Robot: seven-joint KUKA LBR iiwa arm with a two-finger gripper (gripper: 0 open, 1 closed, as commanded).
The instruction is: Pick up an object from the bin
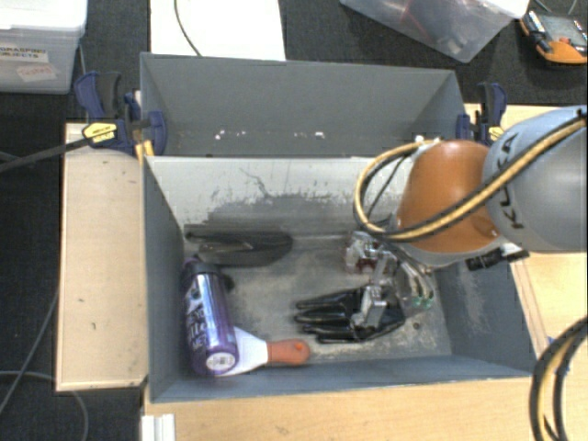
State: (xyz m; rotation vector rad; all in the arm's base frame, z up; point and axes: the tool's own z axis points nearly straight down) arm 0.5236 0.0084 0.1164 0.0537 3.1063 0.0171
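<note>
Gripper (372, 309) (open or closed, one cannot tell) hangs over the right end of the black glove-like thing (329, 312), near the front wall of the bin (165, 274).

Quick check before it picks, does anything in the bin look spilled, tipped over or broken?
Nothing looks spilled or broken. The purple bottle lies on its side by the bin's left wall, a white and orange tool at its near end. The gripper hangs over a black glove-like thing at mid-right.
</note>
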